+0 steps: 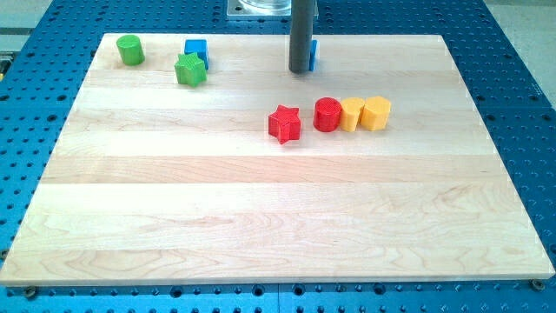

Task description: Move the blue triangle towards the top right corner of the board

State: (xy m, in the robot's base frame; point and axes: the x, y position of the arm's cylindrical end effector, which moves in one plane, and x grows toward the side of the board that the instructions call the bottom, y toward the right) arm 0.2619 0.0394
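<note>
The blue triangle (313,55) lies near the top edge of the board, a little right of the middle, mostly hidden behind my rod; only a thin blue sliver shows at the rod's right side. My tip (300,70) rests on the board right against the triangle's left side. The wooden board (261,217) fills most of the view.
A blue cube (195,50), a green star-like block (189,69) and a green cylinder (130,49) sit at the top left. A red star (284,123), a red cylinder (327,114) and two yellow blocks (352,114) (376,113) form a row right of centre.
</note>
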